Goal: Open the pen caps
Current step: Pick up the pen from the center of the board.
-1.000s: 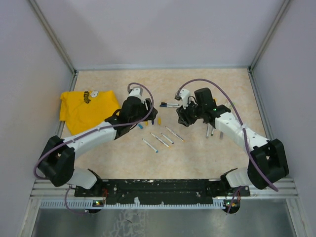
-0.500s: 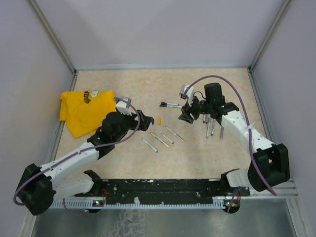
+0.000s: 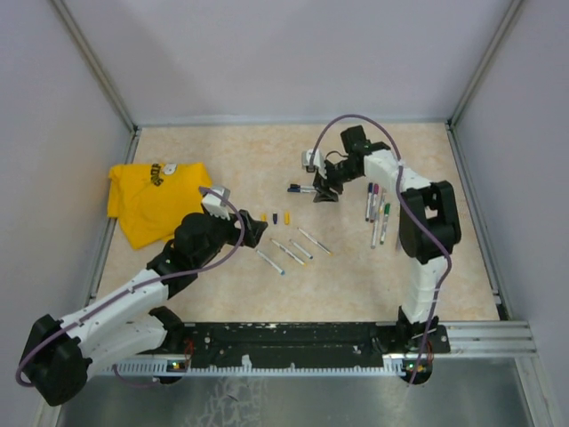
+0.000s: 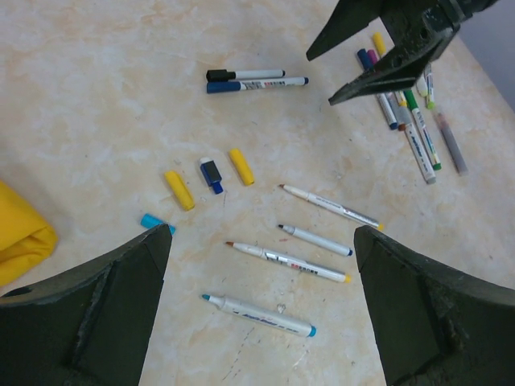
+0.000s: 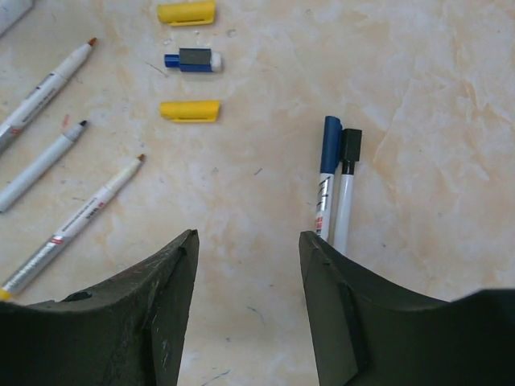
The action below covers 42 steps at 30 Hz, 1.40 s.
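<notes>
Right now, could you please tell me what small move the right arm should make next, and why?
Probably centre and lower the right end effector onto the blue-capped pen and close on it. It is open and empty above that pen, which lies beside a black-capped pen, both capped, while the four uncapped pens nearby need nothing more.

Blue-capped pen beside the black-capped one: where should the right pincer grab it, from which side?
Probably its white barrel, from straight above, the right pincer closing across the width, cap left free. The blue-capped pen lies flat, side by side with the black-capped pen, so one finger takes its free side and the other must wedge into the seam.
</notes>
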Available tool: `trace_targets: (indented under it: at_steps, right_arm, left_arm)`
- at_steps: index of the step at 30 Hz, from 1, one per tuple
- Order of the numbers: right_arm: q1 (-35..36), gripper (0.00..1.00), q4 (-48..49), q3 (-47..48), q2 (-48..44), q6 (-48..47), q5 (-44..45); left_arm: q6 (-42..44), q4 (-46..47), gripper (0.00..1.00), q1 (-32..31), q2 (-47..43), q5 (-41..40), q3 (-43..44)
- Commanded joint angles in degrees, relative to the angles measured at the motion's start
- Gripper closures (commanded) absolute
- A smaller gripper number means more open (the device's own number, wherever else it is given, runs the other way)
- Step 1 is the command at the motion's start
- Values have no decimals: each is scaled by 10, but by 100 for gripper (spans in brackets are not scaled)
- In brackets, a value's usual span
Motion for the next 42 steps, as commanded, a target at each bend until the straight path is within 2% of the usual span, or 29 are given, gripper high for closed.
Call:
trace_targets:
  at_steps: [1, 10, 17, 37, 42]
  right_arm:
    - [-16, 48, -102, 110, 68, -108, -8]
    - [-18, 57, -172, 255, 200, -129, 47]
    - [-18, 59, -176, 290, 237, -120, 65]
    - [-18, 66, -161, 219, 194, -129, 73]
    - [-18, 71, -160, 205, 183, -127, 77]
  left_arm:
    - [14, -7, 0, 3, -9, -2, -5]
    - [16, 4, 0, 3, -9, -7, -17]
    - [19, 11, 0, 4, -1, -3, -16]
    - [17, 9, 0, 4, -12, 4, -18]
    - [17, 7, 0, 4, -19, 5, -19]
